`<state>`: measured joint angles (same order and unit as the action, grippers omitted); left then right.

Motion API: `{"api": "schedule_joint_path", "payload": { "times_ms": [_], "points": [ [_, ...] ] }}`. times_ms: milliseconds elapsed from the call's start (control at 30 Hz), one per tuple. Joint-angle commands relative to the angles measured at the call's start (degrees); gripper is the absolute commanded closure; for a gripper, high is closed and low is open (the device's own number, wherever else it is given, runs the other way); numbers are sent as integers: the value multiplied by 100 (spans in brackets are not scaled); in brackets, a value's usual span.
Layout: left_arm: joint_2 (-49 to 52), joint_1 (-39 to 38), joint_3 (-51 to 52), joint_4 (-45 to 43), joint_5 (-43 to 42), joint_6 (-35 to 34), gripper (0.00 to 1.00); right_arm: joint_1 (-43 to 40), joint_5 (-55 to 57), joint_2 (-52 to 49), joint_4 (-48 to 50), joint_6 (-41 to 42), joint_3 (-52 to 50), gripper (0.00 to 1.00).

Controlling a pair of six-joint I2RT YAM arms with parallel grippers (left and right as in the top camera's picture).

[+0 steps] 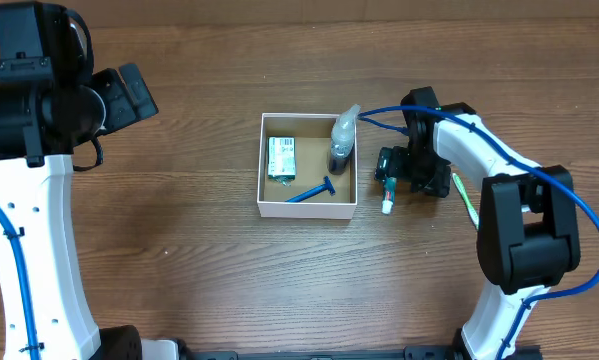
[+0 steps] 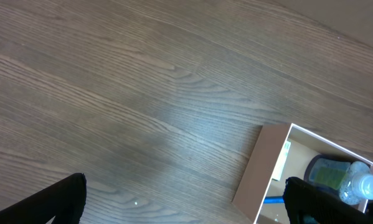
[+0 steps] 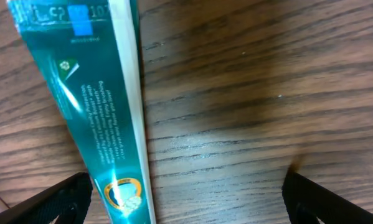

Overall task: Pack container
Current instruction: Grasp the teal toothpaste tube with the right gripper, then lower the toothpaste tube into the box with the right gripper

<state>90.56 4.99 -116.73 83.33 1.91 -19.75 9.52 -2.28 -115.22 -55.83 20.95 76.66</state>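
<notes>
The container (image 1: 307,209), a white-walled box with a brown inside, stands mid-table. In it are a green packet (image 1: 281,157), a blue razor (image 1: 311,191) and a spray bottle (image 1: 343,140) leaning in the right corner. My right gripper (image 1: 391,180) is open, low over the table just right of the box. In the right wrist view a teal toothpaste tube (image 3: 86,93) lies on the wood between the open fingers (image 3: 186,193), close to the left finger. Its white cap (image 1: 388,206) shows overhead. My left gripper (image 1: 129,95) is open and empty, far left of the box.
The left wrist view shows bare wood under the open fingers (image 2: 186,199), with the box wall (image 2: 261,168) and the spray bottle (image 2: 360,185) at lower right. A thin green thing (image 1: 466,200) lies partly under the right arm.
</notes>
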Motion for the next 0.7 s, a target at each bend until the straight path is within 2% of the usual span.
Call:
{"api": "schedule_joint_path", "payload": {
  "times_ms": [0,67,133,267,333,433,633,667],
  "points": [
    [7,24,-9,4,-48,-39,0,22,-39,-63,138,28,-256,0],
    [7,24,-9,4,-48,-42,0,22,-39,-63,177,28,-256,7],
    [7,24,-9,7,-48,-39,0,22,-39,-63,243,26,-254,19],
    [7,24,-9,4,-48,-42,0,22,-37,-63,304,-17,-234,52],
    [7,24,-9,7,-50,-42,0,22,-39,-63,306,-15,-234,62],
    [7,24,-9,7,-48,-42,0,22,-39,-63,304,-15,-234,72],
    [7,24,-9,4,-48,-42,0,22,-42,-61,256,-15,-227,79],
    [7,24,-9,2,-48,-42,0,22,-42,-61,212,-15,-212,83]
  ]
}}
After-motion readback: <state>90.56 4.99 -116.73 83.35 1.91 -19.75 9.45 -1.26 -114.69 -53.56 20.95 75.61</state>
